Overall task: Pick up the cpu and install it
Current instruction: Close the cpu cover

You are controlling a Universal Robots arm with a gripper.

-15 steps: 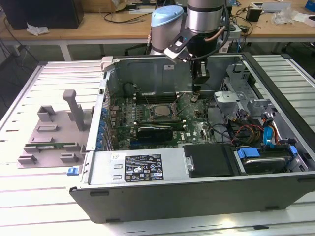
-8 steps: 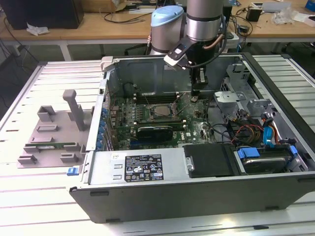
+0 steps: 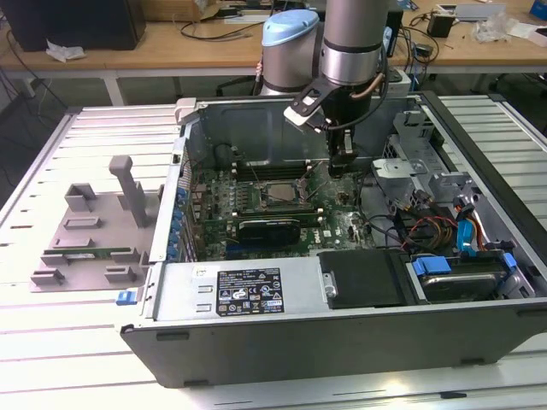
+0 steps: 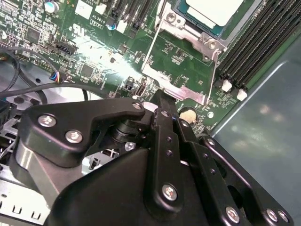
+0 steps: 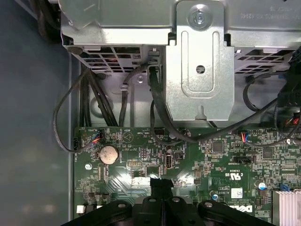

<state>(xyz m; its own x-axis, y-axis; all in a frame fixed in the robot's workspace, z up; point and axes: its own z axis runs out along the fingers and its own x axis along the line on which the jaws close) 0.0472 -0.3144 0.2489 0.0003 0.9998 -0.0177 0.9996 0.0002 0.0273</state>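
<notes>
The cpu [image 3: 272, 193] lies flat inside the dark metal-framed socket [image 3: 295, 202] on the green motherboard of the open computer case. In the second wrist view its silver-grey top [image 4: 212, 9] sits within the socket frame [image 4: 181, 70]. My gripper [image 3: 339, 167] hangs just to the exterior view's right of the socket, a little above the board. Its black fingers come together at the tip in both wrist views [image 4: 160, 97] [image 5: 161, 182], shut with nothing between them. The tip is apart from the cpu.
Black memory slots [image 4: 254, 42] run beside the socket. A metal drive cage [image 5: 200, 56] and black cables [image 5: 89, 99] stand past the board's edge. The power supply [image 3: 256, 295] fills the case front. A grey fixture [image 3: 94, 231] with a green memory stick [image 3: 90, 254] lies outside.
</notes>
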